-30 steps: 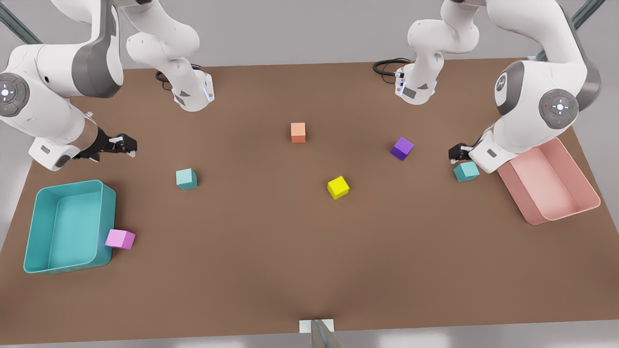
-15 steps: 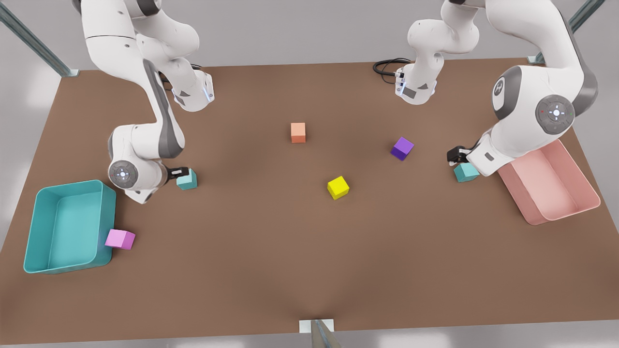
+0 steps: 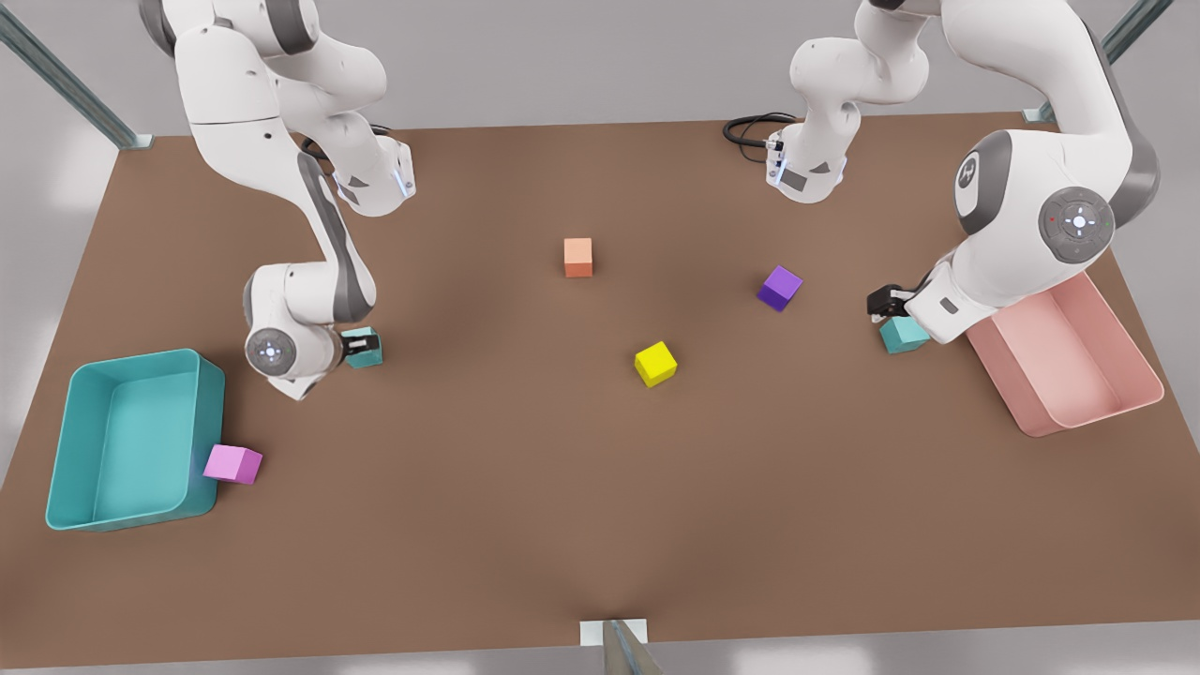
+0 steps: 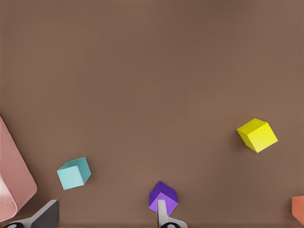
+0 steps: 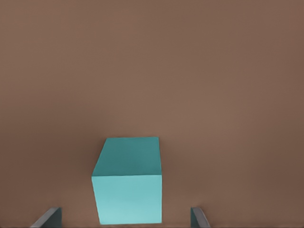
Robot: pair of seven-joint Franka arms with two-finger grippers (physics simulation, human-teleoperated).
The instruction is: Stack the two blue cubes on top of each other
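Observation:
One blue cube lies at the front view's left, big in the right wrist view. My right gripper is down over it and open, with a fingertip on each side. The other blue cube lies at the front view's right, beside the pink bin. My left gripper hovers just behind it and is open. Its wrist view shows that cube ahead of the fingers, apart from them.
Yellow cube, orange cube and purple cube lie mid-table. A pink cube touches the teal bin at the near left. The pink bin stands at the right edge.
The right arm swung in from the front view's far left and came down over its blue cube. The left gripper sank slightly beside its cube. No cube moved.

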